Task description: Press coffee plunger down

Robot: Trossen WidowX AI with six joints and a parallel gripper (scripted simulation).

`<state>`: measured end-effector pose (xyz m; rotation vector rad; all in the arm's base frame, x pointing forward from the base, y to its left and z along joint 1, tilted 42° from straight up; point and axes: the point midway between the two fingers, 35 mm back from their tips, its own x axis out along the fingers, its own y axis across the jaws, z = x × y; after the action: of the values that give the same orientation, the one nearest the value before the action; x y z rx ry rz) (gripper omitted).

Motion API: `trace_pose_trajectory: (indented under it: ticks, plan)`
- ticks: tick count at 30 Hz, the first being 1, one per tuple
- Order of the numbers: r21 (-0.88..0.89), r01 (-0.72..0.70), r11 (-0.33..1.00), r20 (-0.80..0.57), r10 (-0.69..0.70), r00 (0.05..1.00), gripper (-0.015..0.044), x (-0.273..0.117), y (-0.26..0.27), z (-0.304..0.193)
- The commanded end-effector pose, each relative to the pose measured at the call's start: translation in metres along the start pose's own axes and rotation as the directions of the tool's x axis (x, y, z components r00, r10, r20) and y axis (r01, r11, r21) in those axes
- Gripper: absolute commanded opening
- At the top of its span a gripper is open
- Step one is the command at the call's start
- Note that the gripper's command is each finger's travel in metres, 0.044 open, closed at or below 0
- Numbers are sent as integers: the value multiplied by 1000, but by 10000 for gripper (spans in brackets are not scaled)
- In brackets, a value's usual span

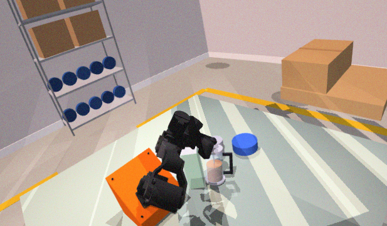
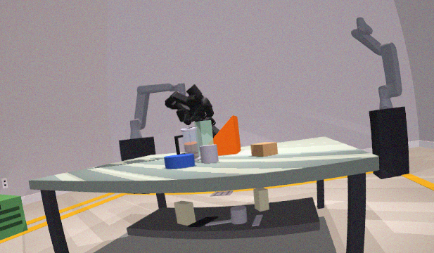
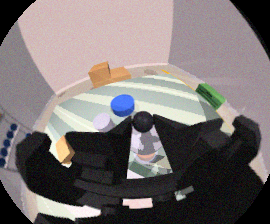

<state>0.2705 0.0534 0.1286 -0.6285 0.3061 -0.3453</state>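
From where I stand, the gripper (image 1: pixel 214 141) (image 3: pixel 143 121) is up at the top of the press (image 1: pixel 214 171) (image 2: pixel 190 142) (image 3: pixel 146 147), its fingers partly open and closed on the knob (image 3: pixel 143 121), a small black ball at the head of the plunger. The press stands upright on the table (image 1: pixel 275 188) (image 2: pixel 238 176) (image 3: pixel 81 107), between the arm's orange base (image 1: pixel 127 185) (image 2: pixel 231 137) and the blue disc (image 1: pixel 244 144) (image 2: pixel 179 161) (image 3: pixel 122 105), with its black handle (image 1: pixel 231 163) (image 2: pixel 178 144) on the side away from the base. There is clear glass above the orange-brown coffee, and I cannot tell how far the plunger has yet to go.

What would worry me most is a push that is not straight down. The hand comes in at a slant, so any sideways drift would pull on the knob like a lever, and the glass could tip or slide (nothing I can see is bracing it). The green block (image 1: pixel 193 171) (image 2: pixel 204 133) is right by the press, and an arm sinking lower might brush it and nudge the glass. Pressing on after the plunger bottoms out could make the foot skid. Letting go has its own trap: if the fingers open too little, or the hand backs off sideways, the knob could catch and the plunger be drawn up again. Straight down, then wide open, then straight up, I'd say.
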Motion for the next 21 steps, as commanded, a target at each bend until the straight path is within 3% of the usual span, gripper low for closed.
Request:
trace_pose_trajectory:
  ticks: [1, 16, 21]
  plan:
    - [-16, 8, 1000, -11, -8, 1000, 127, 1, 0, -3]
    - [-2, 1, 1000, -1, -1, 1000, 127, 0, 0, 0]
    - [-2, 1, 1000, -1, -1, 1000, 258, 0, 0, 0]
